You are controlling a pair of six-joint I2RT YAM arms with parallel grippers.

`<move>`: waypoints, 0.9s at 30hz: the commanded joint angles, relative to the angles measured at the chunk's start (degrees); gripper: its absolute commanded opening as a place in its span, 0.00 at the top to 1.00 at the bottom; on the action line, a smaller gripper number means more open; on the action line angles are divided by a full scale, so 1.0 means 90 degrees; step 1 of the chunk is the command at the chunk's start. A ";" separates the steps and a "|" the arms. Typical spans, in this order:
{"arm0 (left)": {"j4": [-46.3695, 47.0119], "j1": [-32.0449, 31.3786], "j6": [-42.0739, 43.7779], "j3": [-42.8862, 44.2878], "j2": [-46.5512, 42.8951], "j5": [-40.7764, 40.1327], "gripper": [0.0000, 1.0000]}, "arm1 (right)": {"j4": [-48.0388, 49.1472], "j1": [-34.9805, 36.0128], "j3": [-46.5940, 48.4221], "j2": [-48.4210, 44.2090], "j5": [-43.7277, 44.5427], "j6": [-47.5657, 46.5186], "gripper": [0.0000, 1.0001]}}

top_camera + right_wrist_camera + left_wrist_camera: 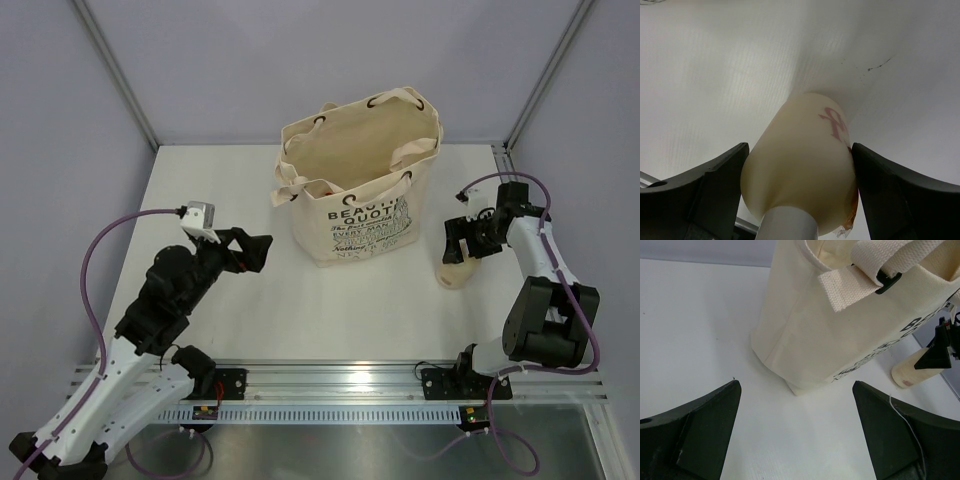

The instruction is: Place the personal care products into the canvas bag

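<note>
Workspace seen from above, with both wrist views. A cream canvas bag stands upright and open-mouthed at the middle of the white surface. It has black lettering on its near face and woven handles drooping over the rim. A small patch of red shows inside against the left wall (what it belongs to cannot be made out).

Right of the bag and apart from it, a cream bottle lies tilted. Its flat base points toward the near edge and its upper end is hidden among the right fingers.

Right wrist view: the bottle fills the gap between the right fingers. Both inner faces meet its sides, so the fingers are clamped on it. A red mark sits on the rounded base, which points down at the surface. Whether the base rests on the surface or hangs just above it cannot be told.

The left fingers hover left of the bag, apart from it and aimed toward it.

Left wrist view: the left fingers are spread wide with nothing between them. Beyond them stand a lower corner of the bag and, farther right, the bottle under the dark right fingers.

A purple cable loops from the left arm.
</note>
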 commanded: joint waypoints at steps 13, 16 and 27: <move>0.0284 0.0018 -0.0131 -0.0040 -0.0314 0.0363 0.01 | 0.0081 -0.0657 0.0994 -0.0221 -0.1593 0.1567 1.00; 0.0275 0.0018 -0.0160 -0.0059 -0.0333 0.0353 0.01 | -0.0016 -0.0872 0.1062 -0.0123 -0.2052 0.1860 1.00; 0.0100 0.0018 -0.0190 0.0116 -0.0294 0.0295 0.01 | -0.0544 -0.1302 0.2496 -0.0240 -0.3713 0.2905 1.00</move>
